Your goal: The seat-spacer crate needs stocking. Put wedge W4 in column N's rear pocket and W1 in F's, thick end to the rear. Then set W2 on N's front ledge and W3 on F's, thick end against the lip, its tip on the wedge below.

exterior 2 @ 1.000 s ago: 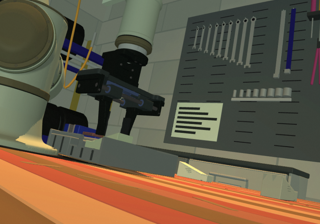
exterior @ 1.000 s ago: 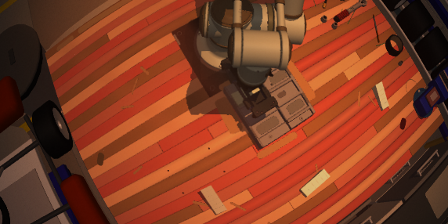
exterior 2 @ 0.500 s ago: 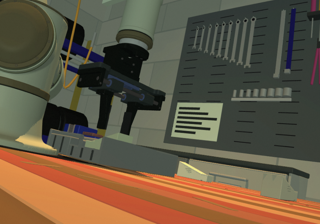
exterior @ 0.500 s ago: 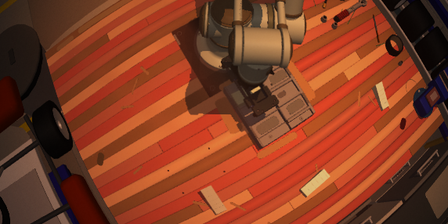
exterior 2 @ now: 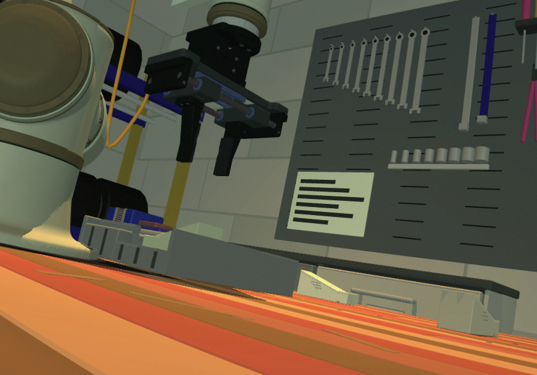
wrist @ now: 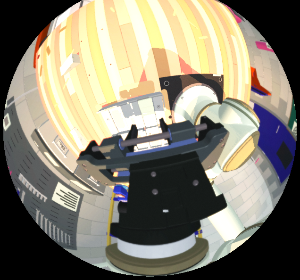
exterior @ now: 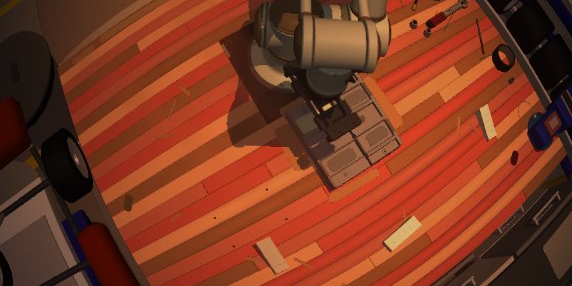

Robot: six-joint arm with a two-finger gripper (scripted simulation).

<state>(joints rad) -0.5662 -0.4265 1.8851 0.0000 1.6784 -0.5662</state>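
The grey seat-spacer crate (exterior: 345,136) sits on the striped floor just in front of the arm's base. A pale wedge (exterior 2: 197,231) lies in the crate, its top showing above the wall. My gripper (exterior 2: 207,154) hangs open well above the crate and holds nothing. Three more pale wedges lie loose on the floor: one (exterior: 272,255) near the front edge, one (exterior: 402,233) to its right, and one (exterior: 486,122) on the right side. I cannot read their labels. The arm hides the crate's rear pockets from the side camera.
A pegboard (exterior 2: 416,115) with wrenches hangs on the back wall. A wrench (exterior: 446,14) and black rings (exterior: 502,57) lie on the floor far right of the base. Tyres (exterior: 66,164) stand along the right edge. The floor between crate and loose wedges is open.
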